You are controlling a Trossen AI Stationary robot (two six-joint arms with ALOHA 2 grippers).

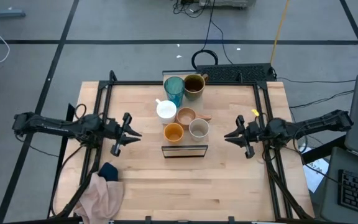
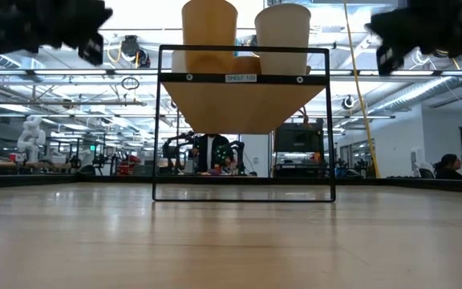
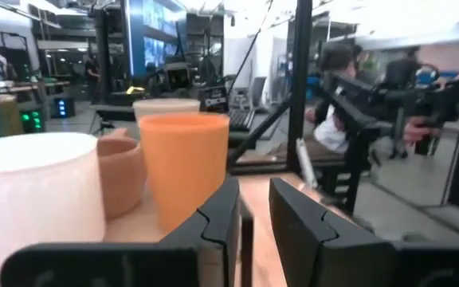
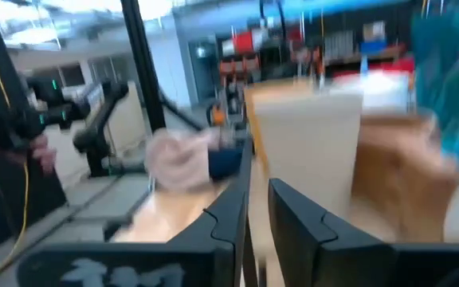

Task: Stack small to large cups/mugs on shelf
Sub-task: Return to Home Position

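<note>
Six cups stand upright by their bases on the shelf (image 1: 184,148) in mid table: the teal tumbler (image 1: 173,91) and dark olive mug (image 1: 194,85) at the far end, the white mug (image 1: 166,110) and tan wooden cup (image 1: 186,116) in the middle, the orange cup (image 1: 173,132) and beige cup (image 1: 199,129) at the near end. My left gripper (image 1: 137,132) hovers left of the shelf, slightly open and empty, pointing at the orange cup (image 3: 183,167). My right gripper (image 1: 227,137) hovers right of the shelf, slightly open and empty, facing the beige cup (image 4: 309,159).
A pinkish cloth with a dark blue piece (image 1: 104,190) lies at the table's near left corner. A black box with cables (image 1: 238,73) sits at the far edge. Black frame rails (image 1: 98,112) run along the table's left and right sides. Bare wood lies in front of the shelf.
</note>
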